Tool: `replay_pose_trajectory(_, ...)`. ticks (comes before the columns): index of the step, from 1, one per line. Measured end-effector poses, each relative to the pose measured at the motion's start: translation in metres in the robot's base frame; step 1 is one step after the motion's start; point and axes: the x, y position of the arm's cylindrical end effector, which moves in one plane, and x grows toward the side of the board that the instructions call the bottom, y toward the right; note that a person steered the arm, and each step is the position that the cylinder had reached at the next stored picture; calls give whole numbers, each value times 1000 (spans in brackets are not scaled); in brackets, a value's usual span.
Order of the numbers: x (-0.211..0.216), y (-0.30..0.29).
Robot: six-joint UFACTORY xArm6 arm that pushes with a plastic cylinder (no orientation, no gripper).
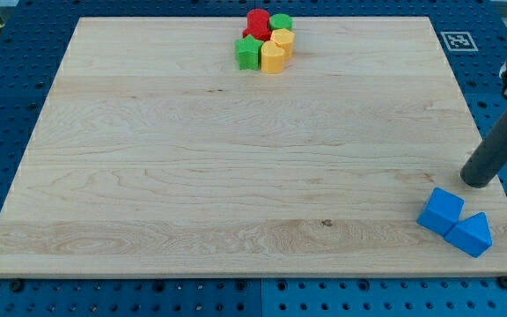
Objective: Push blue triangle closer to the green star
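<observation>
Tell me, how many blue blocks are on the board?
2. Both sit touching near the view's bottom right corner: the blue cube, and the blue triangle just right and below it. My tip stands just above them. The top cluster shows no blue, though it could hide something.

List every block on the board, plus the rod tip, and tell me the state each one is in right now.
my tip: on the board, just above the blue blocks, touching neither
blue triangle: near the view's bottom right, against the blue cube
blue cube: touching the triangle
green star: in the top cluster
yellow blocks: clustered
red blocks: clustered
green block: clustered
</observation>
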Motion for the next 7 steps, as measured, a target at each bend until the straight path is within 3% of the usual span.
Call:
replay_pose_trajectory(2, 13, 8)
replay_pose_trajectory(4, 80, 27)
replay_pose_trajectory(7, 87, -6)
